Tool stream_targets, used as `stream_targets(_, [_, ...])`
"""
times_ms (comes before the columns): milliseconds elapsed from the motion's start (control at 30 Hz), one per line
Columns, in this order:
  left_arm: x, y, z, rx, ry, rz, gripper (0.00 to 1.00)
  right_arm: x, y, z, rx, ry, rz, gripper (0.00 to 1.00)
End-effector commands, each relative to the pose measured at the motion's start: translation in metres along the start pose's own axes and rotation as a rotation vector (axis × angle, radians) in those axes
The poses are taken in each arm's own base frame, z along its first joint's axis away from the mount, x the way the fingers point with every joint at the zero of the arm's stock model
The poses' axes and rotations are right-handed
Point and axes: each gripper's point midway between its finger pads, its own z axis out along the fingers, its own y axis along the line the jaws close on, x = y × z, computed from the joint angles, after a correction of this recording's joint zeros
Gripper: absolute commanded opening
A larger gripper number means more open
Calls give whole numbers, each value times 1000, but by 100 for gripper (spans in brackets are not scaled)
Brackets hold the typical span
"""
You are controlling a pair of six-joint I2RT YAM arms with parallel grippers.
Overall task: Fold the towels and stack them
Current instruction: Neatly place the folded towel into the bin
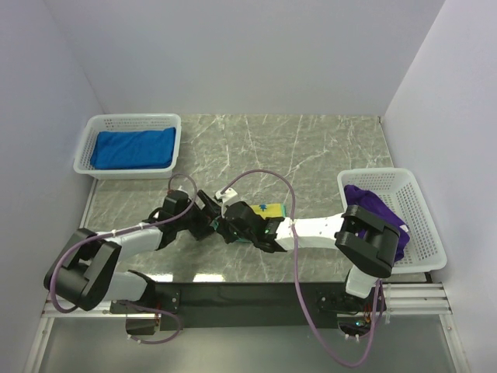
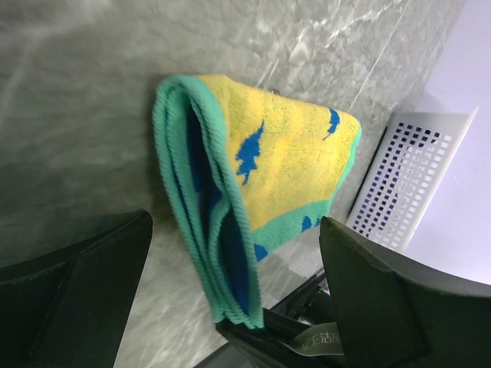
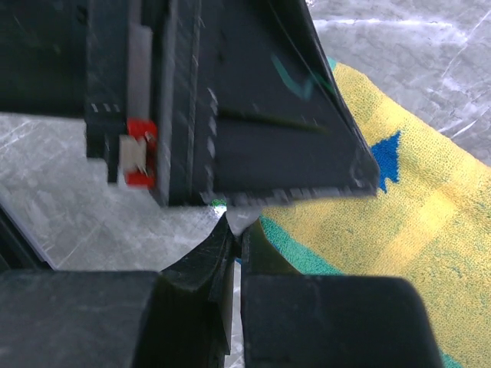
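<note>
The right pincer is clamped on the teal-bordered edge of the folded yellow towel, which spreads over the marble desk beyond its fingertips. The left pincer stands wide open, gripping nothing, one finger on each side of that same folded edge. A blue towel lies in the left basket, well apart from the left pincer. A purple towel lies in part of the right basket, to the right of the right pincer.
</note>
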Motion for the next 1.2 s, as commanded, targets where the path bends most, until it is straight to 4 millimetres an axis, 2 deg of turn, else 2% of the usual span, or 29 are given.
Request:
stream_targets(0, [14,34,6,-129,-1,-57,98,-28,2,-8,-2,-99,27,0])
stream_targets(200, [8,40,8,-142,-59,-77,89,-26,2,-7,-7,-95,27,0])
stream_targets(267, [7,44,10,-150,-70,-84,84,-25,2,-7,-7,-95,28,0])
stream_targets(300, [5,42,11,-142,-78,-87,78,-25,3,-7,-10,-95,26,0])
stream_targets(500, [13,49,16,-146,-48,-97,63,-26,2,-8,-10,-99,23,0])
stream_targets(600, [11,51,16,-152,-62,-85,51,-25,2,-8,-9,-99,18,0])
stream_targets(667, [7,52,15,-167,-79,-67,35,-24,1,-9,-10,-100,19,0])
stream_targets(700, [5,52,15,-173,-85,-57,22,-23,0,-10,-6,-100,17,0])
stream_targets(767, [2,50,13,-185,-93,-26,12,-22,0,-12,-7,-102,15,0])
stream_targets(800, [-2,49,13,-193,-111,-12,4,-19,-2,-12,-4,-95,14,1])
stream_targets(833, [-4,49,12,-204,-111,12,1,-20,-3,-13,-3,-96,12,5])
stream_targets(867, [-8,43,12,-198,-122,25,1,-20,-3,-14,-2,-95,8,17])
stream_targets(933, [-12,45,10,-232,-125,70,1,-20,-7,-19,17,-88,0,37])
stream_targets(967, [-18,35,11,-224,-136,89,1,-22,-8,-22,23,-91,-1,47])
stream_targets(1000, [-18,39,9,-262,-127,103,1,-17,-12,-26,38,-79,-6,63])
stream_targets(1033, [-22,36,8,-275,-131,142,1,-23,-14,-32,48,-94,-9,71])
stream_targets(1067, [-28,23,9,-270,-132,165,1,-24,-22,-36,87,-102,-11,83])
stream_targets(1100, [-38,20,8,-292,-162,186,1,-20,-29,-41,116,-88,-17,87])
stream_targets(1133, [-41,23,5,-336,-157,229,1,-25,-32,-48,128,-102,-15,89])
stream_targets(1167, [-55,5,6,-327,-180,251,1,-25,-39,-53,158,-104,-18,91])
